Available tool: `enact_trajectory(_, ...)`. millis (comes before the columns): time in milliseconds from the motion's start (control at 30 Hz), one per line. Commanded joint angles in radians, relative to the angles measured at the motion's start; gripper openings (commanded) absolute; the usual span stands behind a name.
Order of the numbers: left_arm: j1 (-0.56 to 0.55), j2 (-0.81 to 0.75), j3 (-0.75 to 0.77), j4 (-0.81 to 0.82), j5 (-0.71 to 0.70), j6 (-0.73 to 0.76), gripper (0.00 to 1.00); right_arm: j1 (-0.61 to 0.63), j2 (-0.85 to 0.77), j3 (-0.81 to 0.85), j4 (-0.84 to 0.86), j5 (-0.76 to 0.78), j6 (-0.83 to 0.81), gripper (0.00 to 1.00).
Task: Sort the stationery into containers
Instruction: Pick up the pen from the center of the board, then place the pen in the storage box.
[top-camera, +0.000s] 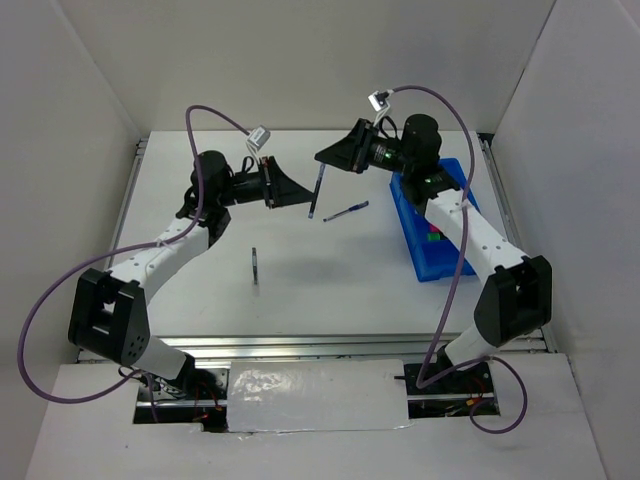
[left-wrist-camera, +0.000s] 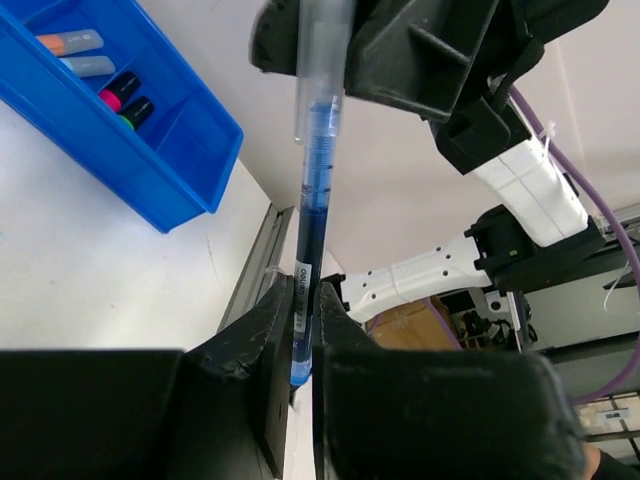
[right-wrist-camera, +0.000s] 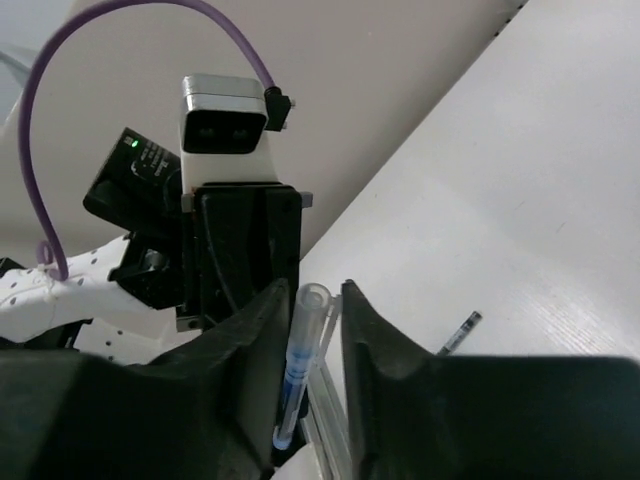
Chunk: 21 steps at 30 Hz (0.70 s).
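A blue pen with a clear cap hangs upright above the table between my two grippers. My left gripper is shut on its lower end, which is pinched between the jaws in the left wrist view. My right gripper is closing round the clear cap, not yet with both fingers against it. The blue tray lies at the right. In the left wrist view the tray holds an orange marker, a light-blue marker, and pink-capped and green-capped highlighters.
A second blue pen lies on the table between the grippers and the tray. A short dark pen lies near the table's middle, in front of my left arm. A thin pen shows on the table in the right wrist view. White walls enclose the table.
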Motion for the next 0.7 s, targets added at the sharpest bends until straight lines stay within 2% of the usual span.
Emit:
enact_trajectory(0,0.000,-0.038,0.033,0.015,0.020,0.048,0.00,0.024,-0.014,0.037,0.073,-0.045,-0.001,0.32)
enact_trajectory(33,-0.001,-0.038,0.031,0.013,0.020,0.049,0.00,0.024,-0.020,0.028,0.074,-0.051,-0.009,0.16)
enact_trajectory(67,0.000,-0.038,0.033,0.005,0.020,0.054,0.00,0.024,-0.026,0.025,0.070,-0.057,-0.014,0.07)
enact_trajectory(100,0.000,-0.041,0.034,-0.010,0.019,0.073,0.07,0.016,-0.032,0.020,0.059,-0.060,-0.023,0.01)
enact_trajectory(133,0.000,-0.043,0.045,-0.057,0.019,0.092,0.26,0.009,-0.040,0.023,0.035,-0.072,-0.049,0.00)
enact_trajectory(200,0.000,-0.048,0.068,-0.143,0.005,0.191,0.53,-0.026,-0.061,0.039,-0.036,-0.103,-0.092,0.00)
enact_trajectory(233,0.002,-0.054,0.106,-0.291,-0.015,0.248,0.80,-0.045,-0.083,0.051,-0.080,-0.151,-0.182,0.00)
enact_trajectory(267,0.002,-0.058,0.129,-0.364,-0.036,0.311,0.88,-0.062,-0.093,0.068,-0.140,-0.176,-0.252,0.00)
enact_trajectory(300,0.009,-0.063,0.149,-0.427,-0.056,0.436,0.97,-0.105,-0.109,0.103,-0.309,-0.193,-0.347,0.00)
enact_trajectory(333,0.014,-0.075,0.175,-0.534,-0.100,0.501,0.99,-0.126,-0.124,0.121,-0.416,-0.213,-0.578,0.00)
enact_trajectory(367,0.022,-0.083,0.184,-0.579,-0.128,0.602,0.99,-0.145,-0.162,0.143,-0.527,-0.213,-0.721,0.00)
enact_trajectory(400,0.037,-0.094,0.188,-0.608,-0.151,0.644,0.99,-0.166,-0.184,0.184,-0.778,-0.204,-1.072,0.00)
enact_trajectory(467,0.046,-0.123,0.186,-0.663,-0.225,0.749,0.99,-0.209,-0.248,0.194,-1.002,-0.103,-1.420,0.00)
enact_trajectory(500,0.052,-0.130,0.186,-0.680,-0.240,0.779,0.99,-0.229,-0.274,0.147,-1.120,-0.060,-1.665,0.00)
enact_trajectory(567,0.059,-0.137,0.185,-0.723,-0.269,0.831,0.99,-0.306,-0.343,0.059,-1.217,0.027,-1.880,0.00)
enact_trajectory(600,0.068,-0.138,0.182,-0.728,-0.273,0.836,0.99,-0.333,-0.360,0.028,-1.287,0.052,-2.054,0.00)
enact_trajectory(667,0.072,-0.127,0.178,-0.748,-0.282,0.839,0.99,-0.419,-0.391,-0.039,-1.341,0.102,-2.223,0.00)
